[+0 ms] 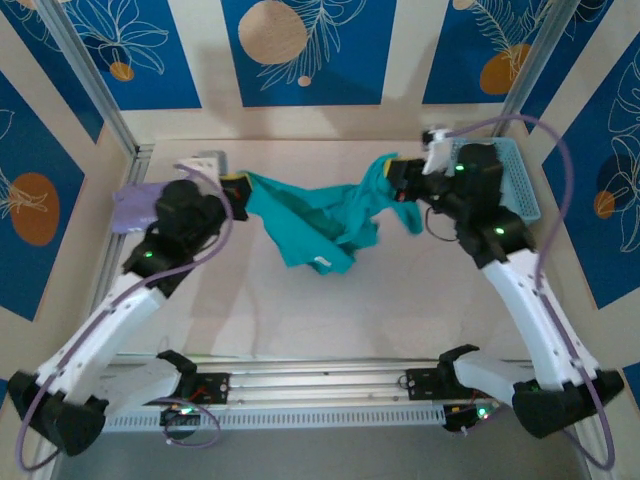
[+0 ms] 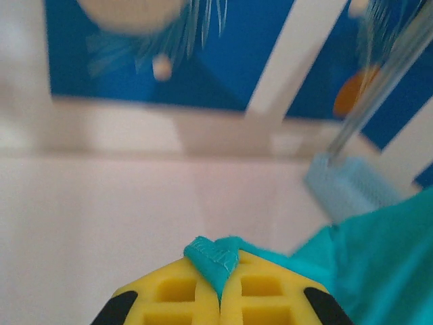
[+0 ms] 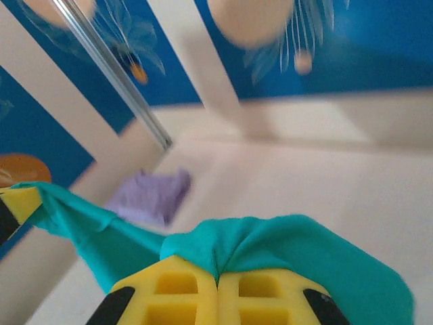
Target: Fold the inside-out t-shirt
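Note:
The inside-out t-shirt (image 1: pixel 310 225) is teal-green and hangs bunched between my two grippers above the middle of the table. My left gripper (image 1: pixel 240 190) is shut on its left end. In the left wrist view the yellow pads (image 2: pixel 183 294) pinch a stitched hem corner, the gripper (image 2: pixel 220 271) closed tight, with the rest of the t-shirt (image 2: pixel 379 264) trailing to the right. My right gripper (image 1: pixel 393 172) is shut on the right end. In the right wrist view this gripper (image 3: pixel 218 271) clamps a fold of the t-shirt (image 3: pixel 291 237), which stretches left toward the other gripper's yellow finger (image 3: pixel 13 203).
A folded lavender shirt (image 1: pixel 135 205) lies at the table's left edge, also in the right wrist view (image 3: pixel 149 196). A light blue basket (image 1: pixel 515 180) stands at the back right and shows in the left wrist view (image 2: pixel 348 189). Metal frame posts rise at both back corners.

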Motion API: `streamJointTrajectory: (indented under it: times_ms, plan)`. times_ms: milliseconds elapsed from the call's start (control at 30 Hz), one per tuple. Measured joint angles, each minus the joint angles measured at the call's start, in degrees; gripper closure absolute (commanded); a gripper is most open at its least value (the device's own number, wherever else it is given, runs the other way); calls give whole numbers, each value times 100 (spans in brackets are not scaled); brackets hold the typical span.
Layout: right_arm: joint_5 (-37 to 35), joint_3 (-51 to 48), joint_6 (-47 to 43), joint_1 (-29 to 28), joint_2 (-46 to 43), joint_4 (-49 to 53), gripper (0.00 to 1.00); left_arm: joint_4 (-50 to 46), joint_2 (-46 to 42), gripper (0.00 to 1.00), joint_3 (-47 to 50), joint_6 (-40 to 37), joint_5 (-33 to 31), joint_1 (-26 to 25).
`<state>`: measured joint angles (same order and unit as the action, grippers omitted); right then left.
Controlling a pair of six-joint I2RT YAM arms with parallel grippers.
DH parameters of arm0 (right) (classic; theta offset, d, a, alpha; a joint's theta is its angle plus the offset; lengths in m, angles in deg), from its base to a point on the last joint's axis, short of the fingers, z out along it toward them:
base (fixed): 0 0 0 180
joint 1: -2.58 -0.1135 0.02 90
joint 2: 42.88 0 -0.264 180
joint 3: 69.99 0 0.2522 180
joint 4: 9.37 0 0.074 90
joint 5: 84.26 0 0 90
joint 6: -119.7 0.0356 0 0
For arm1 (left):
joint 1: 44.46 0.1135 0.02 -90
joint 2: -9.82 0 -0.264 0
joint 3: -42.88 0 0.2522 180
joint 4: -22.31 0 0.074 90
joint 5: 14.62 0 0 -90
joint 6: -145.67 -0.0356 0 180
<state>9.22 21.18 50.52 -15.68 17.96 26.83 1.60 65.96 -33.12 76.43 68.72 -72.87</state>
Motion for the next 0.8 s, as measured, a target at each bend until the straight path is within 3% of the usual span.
streamJointTrajectory:
  times_ms: [167, 467, 567, 800]
  plan:
    - [-22, 798, -304, 96, -295, 262, 100, -304, -461, 100, -750, -367, -472, 131]
    - [-352, 750, -973, 146, -555, 981, 100, -1209, -669, 100, -992, -984, -1294, 293]
    - [-326, 678, -1123, 149, -592, 1121, 100, -1453, -688, 100, -992, -1029, -1266, 297]
    - [-223, 675, -1351, 149, -656, 1163, 100, -1624, -868, 100, -1045, -903, -439, 306]
